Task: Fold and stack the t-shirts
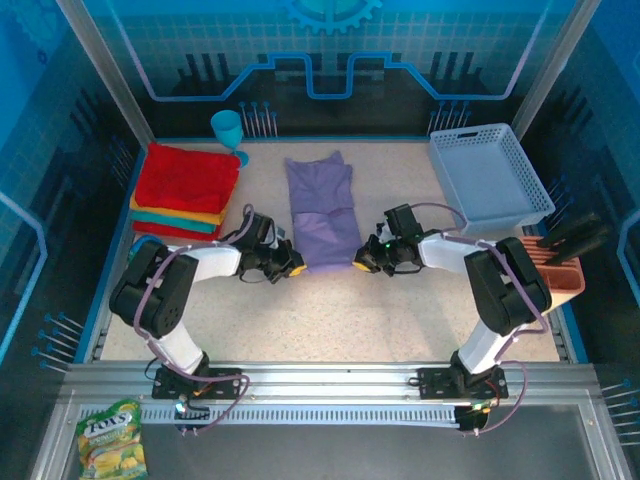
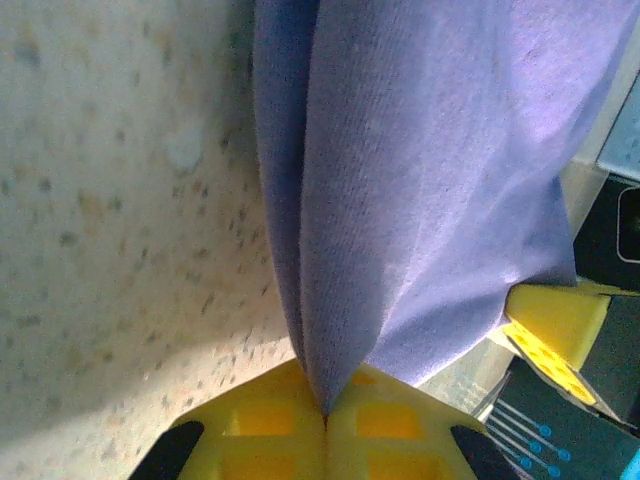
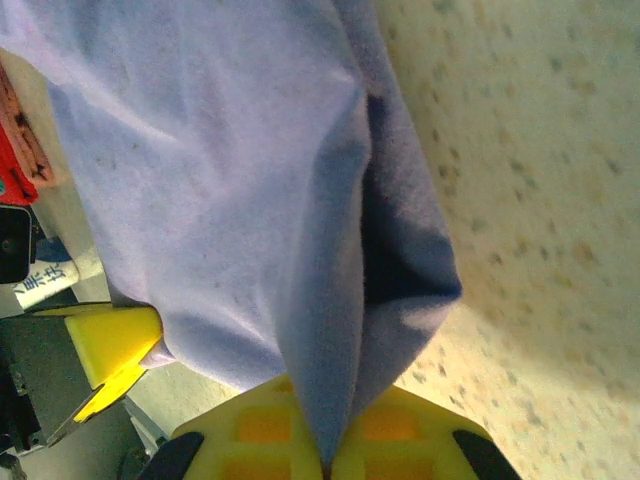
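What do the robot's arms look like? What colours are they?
Two matching arms. The left arm and right arm have white links and chunky black joints, with thin purple cables looping along them. The left gripper and right gripper are black with bright yellow fingers that have square pockets, like a waffle.

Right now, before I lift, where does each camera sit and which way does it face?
Top external: above and behind the bases, looking down at the table; both arms show, left gripper and right gripper at the near edge of the purple t-shirt.
Left wrist: on the left wrist, looking along its fingers, shut on the t-shirt.
Right wrist: same on the right; fingers shut on it.
Shared: each wrist view catches the other gripper's yellow tip.
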Motion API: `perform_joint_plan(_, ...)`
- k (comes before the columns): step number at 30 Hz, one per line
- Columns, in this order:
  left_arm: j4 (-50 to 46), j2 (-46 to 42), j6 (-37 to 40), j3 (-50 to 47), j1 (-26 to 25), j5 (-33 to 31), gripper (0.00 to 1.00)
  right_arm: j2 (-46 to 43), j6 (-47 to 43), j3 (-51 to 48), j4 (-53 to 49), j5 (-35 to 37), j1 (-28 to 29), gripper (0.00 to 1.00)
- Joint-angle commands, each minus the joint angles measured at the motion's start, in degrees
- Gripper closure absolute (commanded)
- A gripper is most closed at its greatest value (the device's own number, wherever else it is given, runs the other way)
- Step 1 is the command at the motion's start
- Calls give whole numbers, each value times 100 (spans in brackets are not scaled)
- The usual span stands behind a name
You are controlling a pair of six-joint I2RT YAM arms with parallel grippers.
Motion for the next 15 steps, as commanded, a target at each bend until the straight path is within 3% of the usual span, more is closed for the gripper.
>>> perform_joint_plan(1,-45,-419,126,-423,-69,-40,100,-403,-216,-268,-512,376,91,100)
perform_joint_plan(7,29,-1162,-242,-1106,-504,-315,100,-1196,-342,-607,-1127,738,469,100)
perform_joint_plan(15,-1400,-3021,-800,-1334,-1094,-1211,100,-2254,-233,-696,-2004,1163,942,100)
